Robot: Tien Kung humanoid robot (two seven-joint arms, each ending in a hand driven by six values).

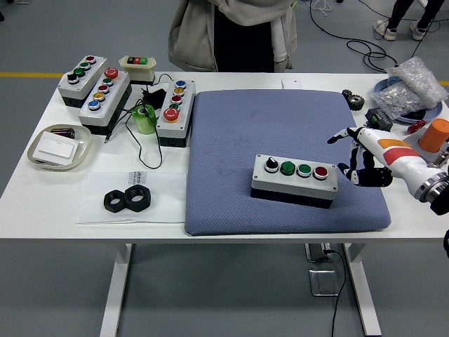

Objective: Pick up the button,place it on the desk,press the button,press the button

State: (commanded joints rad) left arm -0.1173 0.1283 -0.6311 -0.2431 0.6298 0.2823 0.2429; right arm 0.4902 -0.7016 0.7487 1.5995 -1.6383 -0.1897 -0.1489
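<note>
Right hand: index finger pointing out, other fingers curled in, holding nothing, hovering just right of button box, not touching. Button box: grey, four-button row (black selector, green, green, red), resting flat on blue mat, toward mat's near right part. Mat covers table centre. Three more button boxes at far left; black hex nuts near left; person standing at far side.

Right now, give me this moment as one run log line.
right hand: index finger pointing out, holding nothing, right of button box | button box: flat on blue mat, untouched | left hand: not in view | person: standing at far side
</note>
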